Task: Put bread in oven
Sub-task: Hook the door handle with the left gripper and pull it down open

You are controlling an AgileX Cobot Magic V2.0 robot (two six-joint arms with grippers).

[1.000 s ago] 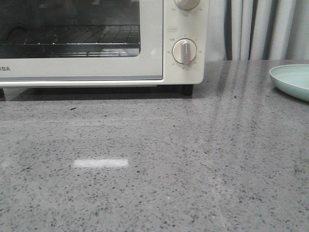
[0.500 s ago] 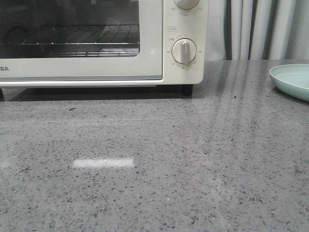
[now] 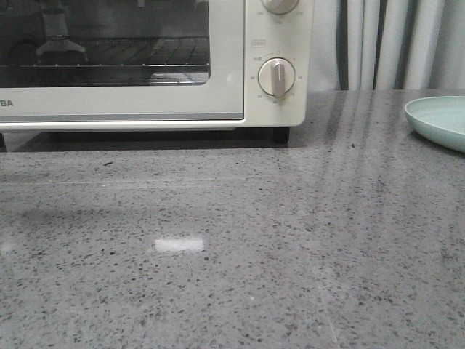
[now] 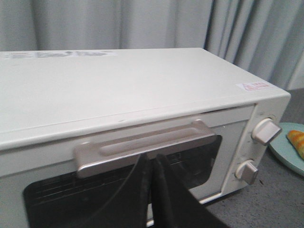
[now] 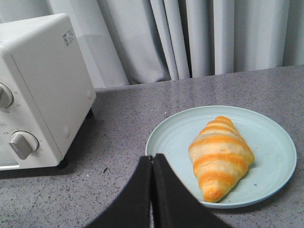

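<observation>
You are looking at the opening step: the oven (image 4: 142, 99) door is sitting shut, and nothing can go in until it comes down. Your left gripper (image 4: 152, 164) is hanging just in front of the door handle (image 4: 147, 145), slightly below it, with its two black fingers pressed together and nothing between them. The handle is running along the top edge of the glass window (image 3: 109, 43), through which the wire rack (image 3: 131, 65) is showing.

The bread (image 5: 219, 156) is lying on the pale green plate (image 5: 166, 137), which is sitting on the grey counter (image 3: 254, 254) off to the knob side of the oven, well apart from it. Your right gripper (image 5: 152, 164) is hovering near the plate's rim on the side facing the oven, fingers likewise closed and empty, not touching bread or plate.

My reading is that the next move belongs to the left arm: you would need to part those fingers, take the handle and swing the door down, while the right arm is waiting to pick up the bread.
</observation>
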